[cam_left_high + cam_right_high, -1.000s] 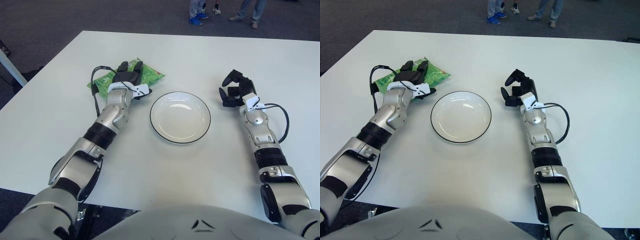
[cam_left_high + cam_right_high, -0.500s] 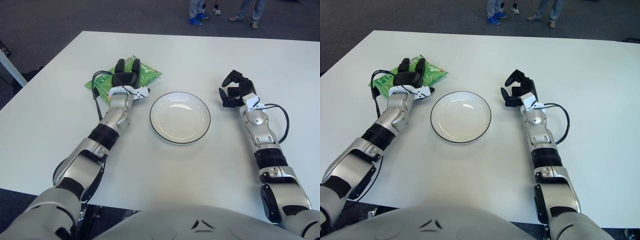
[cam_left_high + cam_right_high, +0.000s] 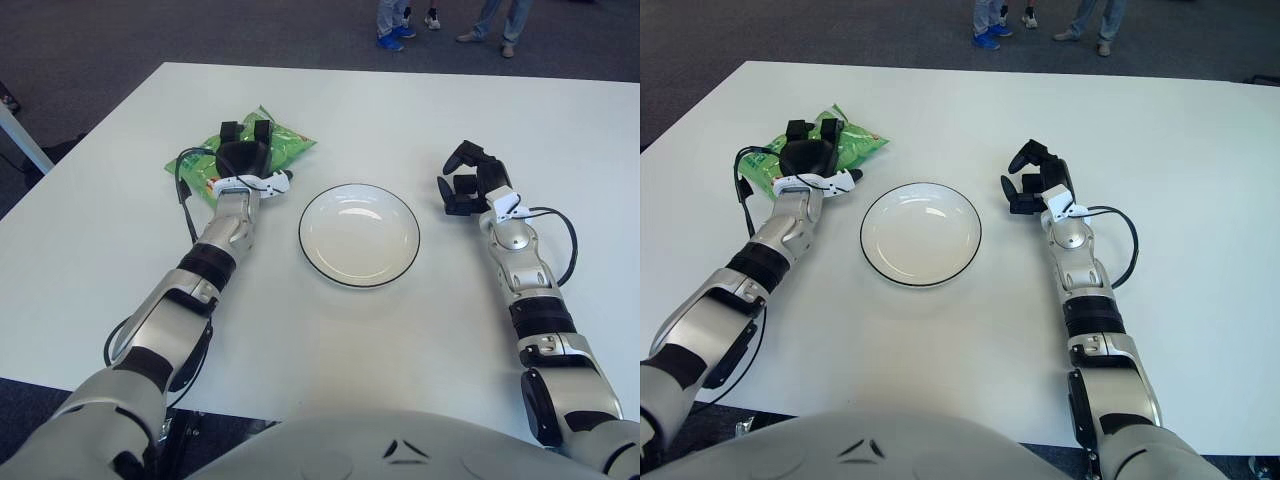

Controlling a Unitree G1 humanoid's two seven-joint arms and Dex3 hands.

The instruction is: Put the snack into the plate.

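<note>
Snack (image 3: pixel 250 150): green bag, lying on the white table (image 3: pixel 120 230) under my left hand (image 3: pixel 243 158). My left fingers (image 3: pixel 230 130) are draped over the top of the bag and curling down onto it, near its middle; the bag's far corner sticks out past my fingertips and its near-left corner shows beside my wrist. Looks like contact and a partial grasp, bag not visibly off the table. Cannot tell how firm the hold is.

Plate (image 3: pixel 405 215): white with a dark rim, empty, just to the right of my left hand and slightly nearer to me. Apart from the bag, not touching it.

Right hand (image 3: pixel 468 183): just to the right of the plate, fingers loosely curled, holding nothing. A black cable (image 3: pixel 570 240) loops off its wrist.

Beyond my fingertips, past the table's far edge, dark carpet and some people's feet (image 3: pixel 395 35).
</note>
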